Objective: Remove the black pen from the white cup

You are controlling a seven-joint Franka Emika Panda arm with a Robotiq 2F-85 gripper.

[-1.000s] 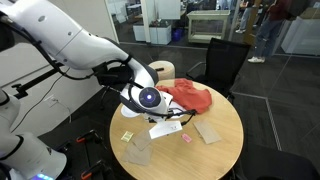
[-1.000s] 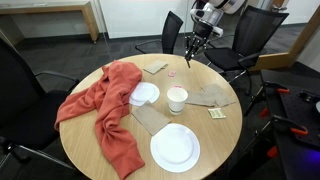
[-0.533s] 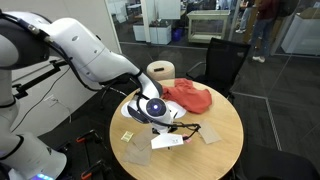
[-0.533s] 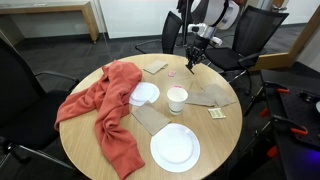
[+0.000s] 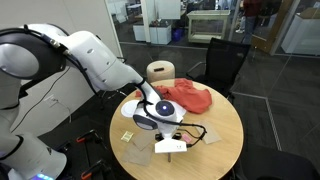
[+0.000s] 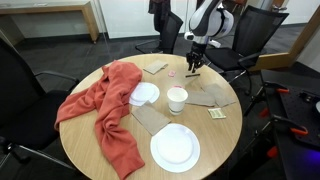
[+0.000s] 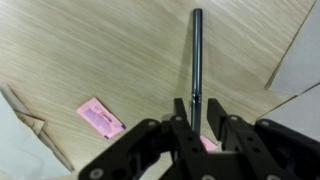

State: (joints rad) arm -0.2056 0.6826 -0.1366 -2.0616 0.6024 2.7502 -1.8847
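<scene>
My gripper (image 7: 197, 108) is opening and has let go of the black pen (image 7: 196, 55), which lies straight out from between the fingers, on the wooden table (image 7: 110, 50). In an exterior view the gripper (image 6: 193, 65) hangs over the table's far side, beyond and apart from the small white cup (image 6: 177, 98), which stands upright near the middle. In an exterior view the gripper (image 5: 168, 142) is down near the tabletop, and the arm hides the cup there.
A red cloth (image 6: 110, 110) drapes over one side of the table. Two flat white discs (image 6: 144, 94) (image 6: 175, 147) and brown paper pieces (image 6: 205, 98) lie around the cup. A pink note (image 7: 100, 117) lies near the pen. A tan cylinder (image 5: 160, 72) and black chairs (image 5: 225, 60) stand nearby.
The arm has come down toward the tabletop and let go of the pen. The cup and the other things have not moved.
</scene>
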